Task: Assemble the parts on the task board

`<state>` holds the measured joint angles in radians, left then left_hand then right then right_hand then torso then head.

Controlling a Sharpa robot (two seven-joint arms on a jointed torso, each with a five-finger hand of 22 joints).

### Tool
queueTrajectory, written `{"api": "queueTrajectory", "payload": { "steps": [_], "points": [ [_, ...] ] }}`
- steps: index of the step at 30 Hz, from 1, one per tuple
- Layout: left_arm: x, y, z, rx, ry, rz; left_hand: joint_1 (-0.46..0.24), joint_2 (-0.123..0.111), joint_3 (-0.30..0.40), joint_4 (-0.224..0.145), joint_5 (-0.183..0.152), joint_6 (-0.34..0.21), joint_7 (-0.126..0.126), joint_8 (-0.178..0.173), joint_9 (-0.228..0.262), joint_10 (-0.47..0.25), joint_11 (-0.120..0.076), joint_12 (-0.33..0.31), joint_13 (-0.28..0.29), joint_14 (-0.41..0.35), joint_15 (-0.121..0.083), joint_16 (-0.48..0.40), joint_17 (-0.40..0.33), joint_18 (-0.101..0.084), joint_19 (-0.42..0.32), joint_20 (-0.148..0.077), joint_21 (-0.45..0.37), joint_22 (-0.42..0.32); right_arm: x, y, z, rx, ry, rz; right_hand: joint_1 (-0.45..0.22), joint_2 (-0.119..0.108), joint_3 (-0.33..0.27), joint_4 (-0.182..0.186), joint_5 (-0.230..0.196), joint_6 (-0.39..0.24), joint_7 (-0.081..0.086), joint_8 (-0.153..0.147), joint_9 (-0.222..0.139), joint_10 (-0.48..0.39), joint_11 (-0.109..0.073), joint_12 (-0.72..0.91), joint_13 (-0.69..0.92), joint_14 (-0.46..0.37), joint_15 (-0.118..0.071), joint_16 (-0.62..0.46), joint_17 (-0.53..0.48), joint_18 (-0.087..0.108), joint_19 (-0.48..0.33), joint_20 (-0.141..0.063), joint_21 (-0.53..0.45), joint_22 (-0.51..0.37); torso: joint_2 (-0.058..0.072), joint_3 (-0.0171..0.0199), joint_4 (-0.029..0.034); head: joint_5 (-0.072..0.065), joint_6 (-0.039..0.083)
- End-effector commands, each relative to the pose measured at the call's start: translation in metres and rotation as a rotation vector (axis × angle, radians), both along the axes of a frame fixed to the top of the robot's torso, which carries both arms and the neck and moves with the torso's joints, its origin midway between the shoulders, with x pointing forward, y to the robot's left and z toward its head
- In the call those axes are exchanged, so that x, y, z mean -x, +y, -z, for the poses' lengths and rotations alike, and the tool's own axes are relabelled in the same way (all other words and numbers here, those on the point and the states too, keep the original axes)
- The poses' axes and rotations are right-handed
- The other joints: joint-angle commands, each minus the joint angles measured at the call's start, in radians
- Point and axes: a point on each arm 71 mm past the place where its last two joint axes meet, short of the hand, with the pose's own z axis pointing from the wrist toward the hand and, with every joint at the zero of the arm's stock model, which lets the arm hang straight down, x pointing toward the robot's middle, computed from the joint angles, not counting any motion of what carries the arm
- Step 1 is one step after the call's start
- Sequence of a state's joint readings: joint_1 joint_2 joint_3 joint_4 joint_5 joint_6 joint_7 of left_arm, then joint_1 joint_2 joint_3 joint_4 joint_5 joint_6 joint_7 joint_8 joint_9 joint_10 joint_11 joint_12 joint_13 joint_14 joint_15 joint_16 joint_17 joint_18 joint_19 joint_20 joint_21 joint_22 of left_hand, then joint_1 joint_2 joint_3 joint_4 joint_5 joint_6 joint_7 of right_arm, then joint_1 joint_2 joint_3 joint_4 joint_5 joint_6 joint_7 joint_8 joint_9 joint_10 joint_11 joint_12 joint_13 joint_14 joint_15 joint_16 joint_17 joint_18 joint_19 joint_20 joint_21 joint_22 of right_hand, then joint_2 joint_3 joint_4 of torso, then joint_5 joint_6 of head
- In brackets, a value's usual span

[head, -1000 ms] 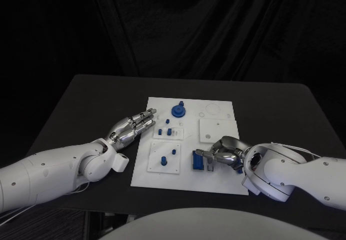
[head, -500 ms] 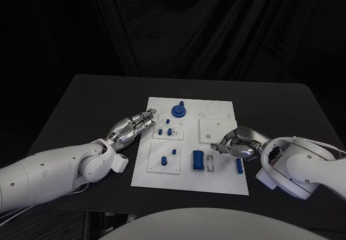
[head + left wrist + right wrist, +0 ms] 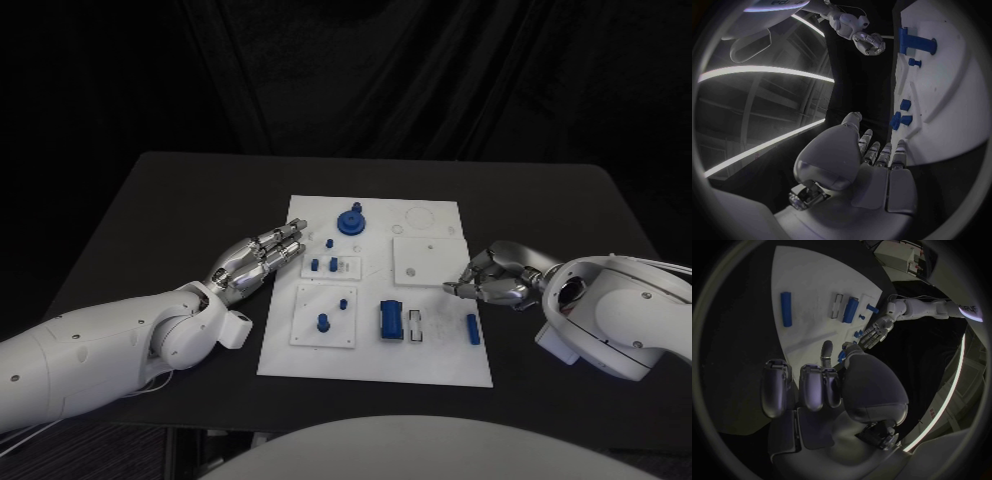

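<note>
several small blue parts sit on the white task board (image 3: 433, 365), which lies in the middle of the black table (image 3: 159, 200). near the board's front right, a slim blue bar (image 3: 473, 329) lies flat on its own, and the right wrist view shows it lying free on the bare white surface. just to its left is a narrow white slot piece (image 3: 417, 327), and beside that a thicker blue block (image 3: 391, 320). on the left half of the board, a raised white square plate (image 3: 327, 315) carries a blue peg (image 3: 323, 323) and a smaller blue pin (image 3: 348, 300). above it, a smaller plate holds two short blue pegs (image 3: 325, 265). at the far end of the board stands a blue round knobbed piece (image 3: 351, 219). a plain white square plate (image 3: 431, 259) fills the right middle of the board.

right hand (image 3: 498, 278) hovers at the board's right edge, just beside the plain square plate, with its fingers curled inward and nothing between them. left hand (image 3: 264, 255) hovers at the board's left edge, near the two short pegs, with its fingers stretched out straight and close together, holding nothing.
</note>
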<state>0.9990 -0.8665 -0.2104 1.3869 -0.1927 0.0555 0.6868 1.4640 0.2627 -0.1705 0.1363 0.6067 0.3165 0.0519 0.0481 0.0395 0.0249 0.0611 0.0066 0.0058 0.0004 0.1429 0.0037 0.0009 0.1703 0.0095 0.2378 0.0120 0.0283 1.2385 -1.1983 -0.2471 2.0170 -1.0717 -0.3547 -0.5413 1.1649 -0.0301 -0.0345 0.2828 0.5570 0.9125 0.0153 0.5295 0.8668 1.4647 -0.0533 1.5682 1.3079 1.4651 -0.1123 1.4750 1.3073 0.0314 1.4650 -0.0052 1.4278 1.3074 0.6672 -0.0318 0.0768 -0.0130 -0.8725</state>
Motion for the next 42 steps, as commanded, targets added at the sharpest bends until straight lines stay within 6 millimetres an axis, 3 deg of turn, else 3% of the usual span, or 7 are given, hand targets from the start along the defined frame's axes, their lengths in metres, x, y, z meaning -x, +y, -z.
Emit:
{"api": "queueTrajectory", "payload": {
  "steps": [1,5,10,13,18,24,42],
  "points": [
    [0.001,-0.001,0.001,0.007,-0.002,0.003,-0.015,0.011,-0.003,0.005,-0.010,0.003,0.006,0.005,0.001,0.000,0.011,0.000,0.001,0.000,0.004,-0.004,-0.001,0.000,0.004,0.007,-0.002,-0.001,0.005,-0.002,0.009,0.079,0.041,-0.017,0.012,0.001,0.003,-0.004,-0.002,0.008,-0.002,0.002,0.001,0.106,-0.002,0.003,0.263,0.065,-0.001,0.005,0.015,0.001,0.064,0.003,0.004,0.220,0.001,-0.0011,0.0005,-0.006,0.000],
    [0.001,0.000,0.001,0.007,-0.002,0.002,-0.015,0.011,-0.003,0.006,-0.011,0.003,0.006,0.005,0.001,0.000,0.011,0.000,0.001,0.000,0.004,-0.004,-0.001,0.000,0.004,0.007,-0.002,-0.001,0.006,0.002,0.013,0.090,0.025,-0.037,0.012,0.002,-0.001,0.000,-0.015,0.011,-0.002,0.005,0.001,0.106,-0.002,0.003,0.263,0.067,-0.002,0.009,0.023,0.000,0.066,0.003,0.010,0.222,0.001,-0.0017,-0.0005,-0.008,0.000],
    [0.001,-0.001,0.001,0.008,-0.001,0.005,-0.016,0.011,-0.004,0.006,-0.010,0.003,0.006,0.005,0.001,0.000,0.011,0.000,0.001,0.000,0.003,-0.004,-0.001,0.000,0.004,0.007,-0.002,-0.001,0.009,0.016,0.016,0.124,-0.036,-0.106,-0.027,0.000,-0.072,0.005,-0.286,0.030,-0.009,0.058,0.042,0.106,-0.008,0.003,0.263,0.069,-0.005,0.017,0.036,-0.005,0.073,0.000,0.030,0.228,0.003,0.0008,-0.0018,-0.004,0.000],
    [0.001,-0.001,0.001,0.010,0.000,0.007,-0.016,0.011,-0.004,0.006,-0.010,0.003,0.006,0.005,0.001,0.000,0.011,0.000,0.001,0.000,0.003,-0.004,-0.001,0.000,0.004,0.007,-0.002,-0.001,0.012,0.024,0.020,0.138,-0.063,-0.148,-0.025,-0.001,-0.091,0.004,-0.335,0.026,-0.013,0.081,0.066,0.106,-0.011,0.003,0.263,0.069,-0.009,0.018,0.036,-0.005,0.074,-0.003,0.032,0.228,0.002,-0.0001,0.0019,-0.004,0.000],
    [0.001,0.000,0.001,0.009,0.002,0.007,-0.019,0.014,-0.004,0.009,-0.015,0.003,0.008,0.005,0.001,-0.001,0.010,0.000,0.001,0.000,0.004,-0.004,-0.001,-0.001,0.004,0.007,-0.002,-0.001,0.015,0.038,0.028,0.157,-0.089,-0.211,-0.026,-0.009,-0.119,0.006,-0.470,0.011,-0.018,0.122,0.114,0.106,-0.016,0.003,0.263,0.068,-0.013,0.019,0.033,-0.005,0.074,-0.008,0.033,0.228,0.003,0.0024,-0.0021,0.002,0.000],
    [0.001,-0.001,0.002,0.009,0.005,0.009,-0.021,0.014,-0.004,0.011,-0.016,0.008,0.011,0.006,0.002,0.000,0.008,0.000,0.001,0.000,0.005,-0.004,-0.001,-0.001,0.004,0.007,-0.002,-0.001,0.019,0.051,0.040,0.171,-0.079,-0.256,-0.022,-0.016,-0.122,0.007,-0.495,0.004,-0.018,0.127,0.123,0.106,-0.016,0.003,0.263,0.065,-0.014,0.013,0.017,-0.002,0.071,-0.008,0.020,0.224,0.005,0.0010,0.0019,0.003,0.000],
    [0.001,-0.002,0.003,0.011,0.012,0.017,-0.021,0.014,-0.004,0.010,-0.015,0.008,0.014,0.007,0.002,0.000,0.007,0.000,0.001,0.000,0.005,-0.004,-0.001,-0.001,0.004,0.007,-0.002,-0.001,0.016,0.071,0.048,0.200,-0.103,-0.291,-0.041,-0.025,-0.125,0.011,-0.497,-0.007,-0.016,0.128,0.130,0.106,-0.015,0.003,0.263,0.061,-0.013,0.005,-0.003,0.001,0.066,-0.008,0.005,0.220,0.003,0.0013,-0.0005,0.007,0.000]
  ]
}}
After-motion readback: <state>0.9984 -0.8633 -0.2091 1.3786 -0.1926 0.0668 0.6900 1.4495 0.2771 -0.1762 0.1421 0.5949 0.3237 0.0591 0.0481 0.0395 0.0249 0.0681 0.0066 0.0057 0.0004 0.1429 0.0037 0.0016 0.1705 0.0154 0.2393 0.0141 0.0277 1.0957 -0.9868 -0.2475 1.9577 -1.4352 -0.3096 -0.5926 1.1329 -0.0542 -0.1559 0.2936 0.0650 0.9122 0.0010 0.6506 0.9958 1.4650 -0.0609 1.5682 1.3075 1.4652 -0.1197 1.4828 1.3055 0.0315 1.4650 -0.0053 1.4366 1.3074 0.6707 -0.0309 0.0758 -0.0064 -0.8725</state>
